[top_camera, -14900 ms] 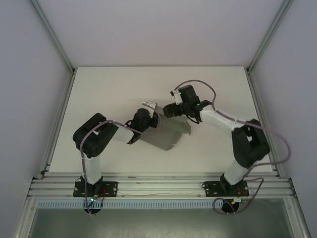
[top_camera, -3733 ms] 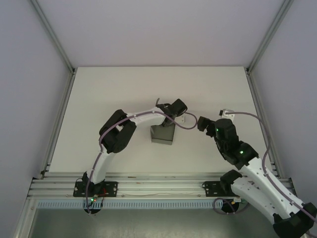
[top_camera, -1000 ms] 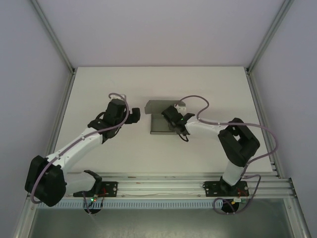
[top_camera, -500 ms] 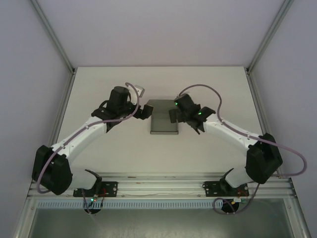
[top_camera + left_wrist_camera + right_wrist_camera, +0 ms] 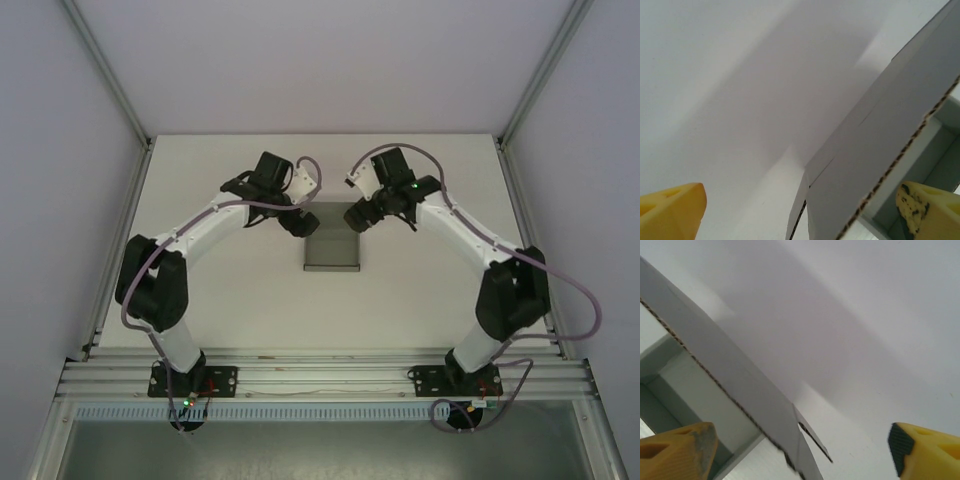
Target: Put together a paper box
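Note:
The grey paper box (image 5: 332, 250) lies open-topped in the middle of the table. My left gripper (image 5: 301, 223) is at its far left corner and my right gripper (image 5: 356, 218) at its far right corner. In the left wrist view the yellow fingertips (image 5: 671, 209) stand wide apart, with the box's wall (image 5: 880, 150) rising between them and the box's inside by the right finger. In the right wrist view the fingertips (image 5: 927, 450) are also spread wide, astride the box's wall (image 5: 715, 355), whose corrugated edge shows. Both grippers are open.
The white table (image 5: 210, 290) is bounded by metal frame rails (image 5: 120, 250) on the left and right and by the arm bases' rail (image 5: 320, 375) at the near edge. Cables loop above both wrists.
Both arms have reached farther back, and the grippers have come to the box's two far corners. The box itself has stayed where it was.

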Tool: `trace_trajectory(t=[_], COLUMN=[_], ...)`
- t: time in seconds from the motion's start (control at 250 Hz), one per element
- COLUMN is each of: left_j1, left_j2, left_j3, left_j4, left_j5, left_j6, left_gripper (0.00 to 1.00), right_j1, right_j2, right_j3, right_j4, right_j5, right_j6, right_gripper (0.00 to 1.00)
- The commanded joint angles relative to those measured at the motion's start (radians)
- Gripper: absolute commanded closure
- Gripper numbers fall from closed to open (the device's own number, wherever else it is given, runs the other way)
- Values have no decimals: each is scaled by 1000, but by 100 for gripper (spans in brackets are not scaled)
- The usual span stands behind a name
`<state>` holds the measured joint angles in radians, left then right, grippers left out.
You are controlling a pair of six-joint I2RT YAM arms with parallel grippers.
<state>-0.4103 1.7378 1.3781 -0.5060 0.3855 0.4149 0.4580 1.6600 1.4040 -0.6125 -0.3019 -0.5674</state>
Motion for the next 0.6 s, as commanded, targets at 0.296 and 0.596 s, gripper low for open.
trace_trajectory(t=[0.296, 0.596], left_j1=[8, 10], left_j2=[76, 103], left_j3=[95, 126], left_j4=[-113, -129], left_j5=[-4, 11], left_j6=[138, 133], left_gripper=[37, 79], right_j1=[-46, -56], right_j2=[112, 152], right_j3=[95, 124], right_j4=[-152, -174], right_j5=[-54, -46], right_j6=[-79, -71], right_gripper=[44, 78])
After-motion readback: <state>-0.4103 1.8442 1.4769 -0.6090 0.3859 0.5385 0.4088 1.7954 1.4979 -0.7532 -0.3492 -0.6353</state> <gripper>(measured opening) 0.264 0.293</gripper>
